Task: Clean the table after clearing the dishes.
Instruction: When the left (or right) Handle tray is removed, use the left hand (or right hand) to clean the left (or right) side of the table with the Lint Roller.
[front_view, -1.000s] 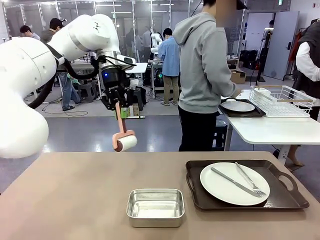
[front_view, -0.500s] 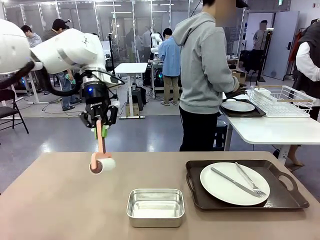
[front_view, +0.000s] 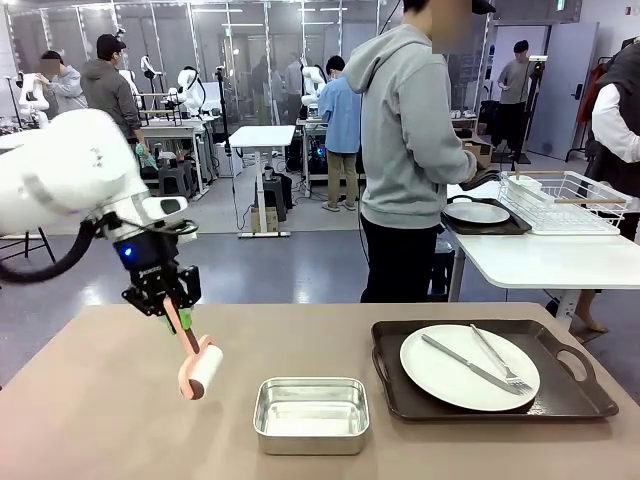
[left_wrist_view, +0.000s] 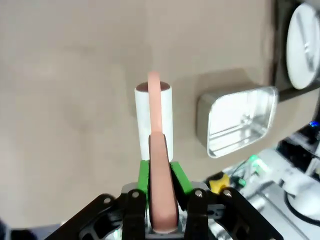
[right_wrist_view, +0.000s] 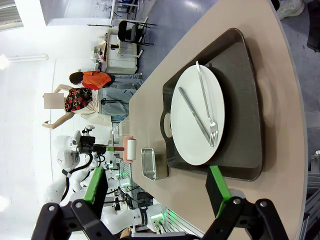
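Note:
My left gripper (front_view: 178, 312) is shut on the pink handle of a lint roller (front_view: 200, 372), whose white roll hangs at or just above the tan table (front_view: 110, 420) on its left side. In the left wrist view the green pads (left_wrist_view: 144, 175) clamp the handle and the roll (left_wrist_view: 154, 117) points away over the tabletop. One white plate (front_view: 470, 365) with a knife and fork lies on a dark tray (front_view: 560, 395) at the table's right. A second plate (front_view: 476, 213) on a tray rests on the white side table. My right gripper (right_wrist_view: 156, 190) is open off to the side of the tray (right_wrist_view: 245, 100).
A small steel pan (front_view: 311, 413) sits near the table's front middle, right of the roller. A person in a grey hoodie (front_view: 405, 130) stands at the far side, hands at the side table by a white wire rack (front_view: 565, 200).
My left arm has swung left and down, bringing the roller from high above the far edge to the tabletop's left part. The plate, tray and pan have not moved.

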